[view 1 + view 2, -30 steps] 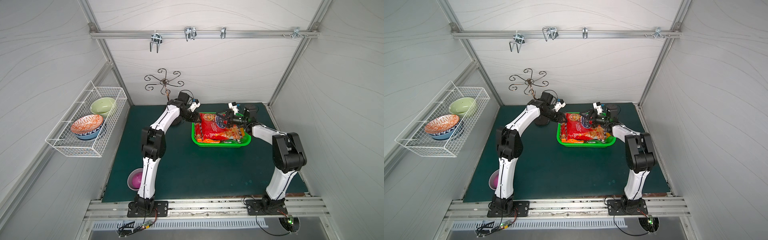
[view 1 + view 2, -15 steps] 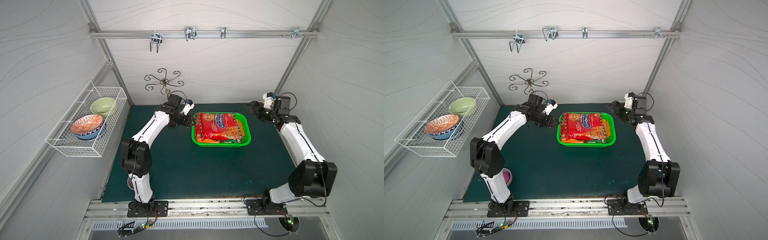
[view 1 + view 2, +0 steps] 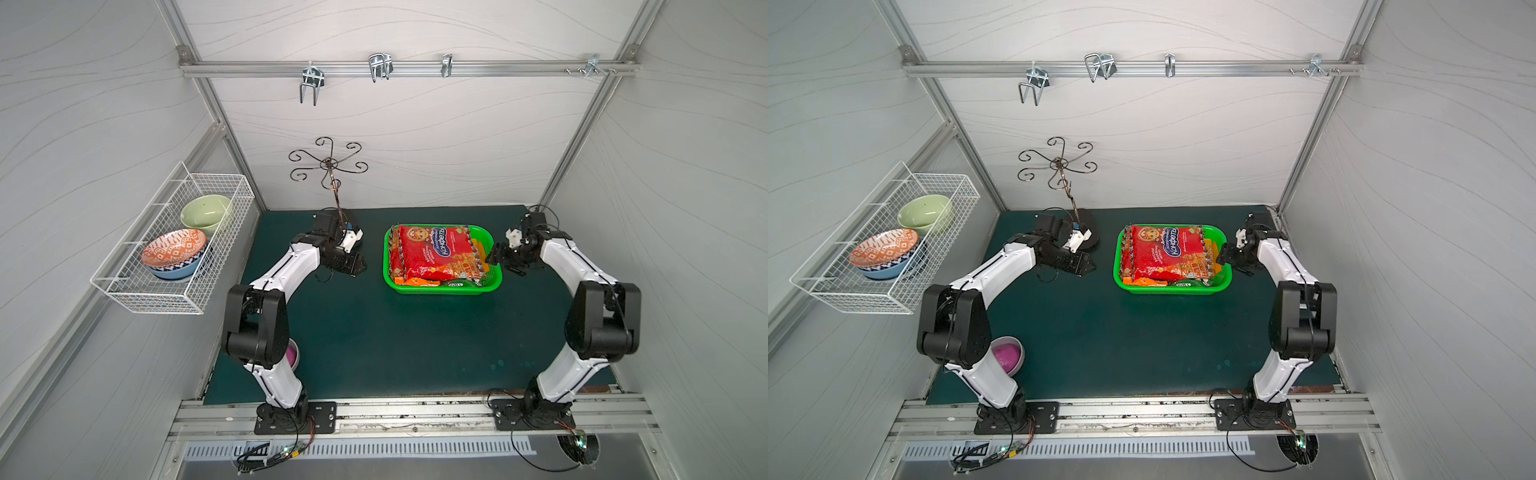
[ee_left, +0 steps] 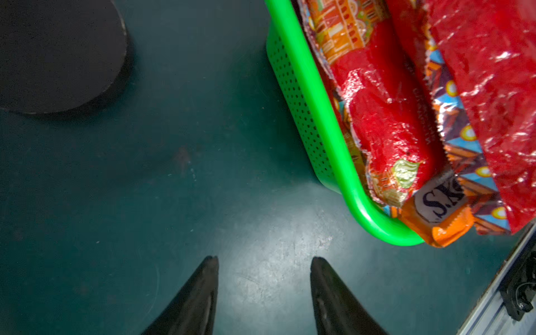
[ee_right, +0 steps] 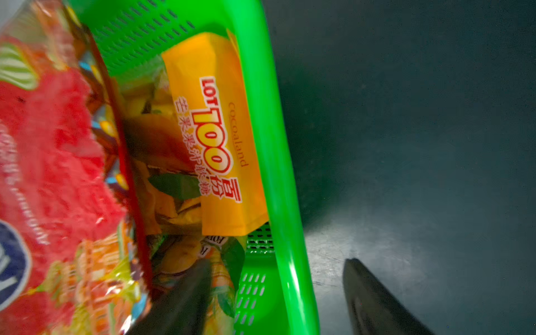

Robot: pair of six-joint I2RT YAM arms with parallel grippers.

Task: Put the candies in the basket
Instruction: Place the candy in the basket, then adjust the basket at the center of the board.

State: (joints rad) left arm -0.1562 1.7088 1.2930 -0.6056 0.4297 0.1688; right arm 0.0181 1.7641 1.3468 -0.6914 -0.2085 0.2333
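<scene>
Candies (image 3: 436,253) are seen piled in the basket (image 3: 440,290), none on the tabletop (image 3: 374,332); left fingers (image 4: 200,293) are held open, empty, beside it; right fingers (image 5: 374,298) spread astride its rim.

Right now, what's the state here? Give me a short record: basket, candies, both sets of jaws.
basket: bright green perforated plastic basket, on the dark green mat
on top: large red crinkly bag with blue oval logo
also inside: yellow mango bag, small orange packet
candies outside basket: none visible
left jaws: apart, empty, over bare mat
right jaws: apart, straddling the basket's rim
</scene>
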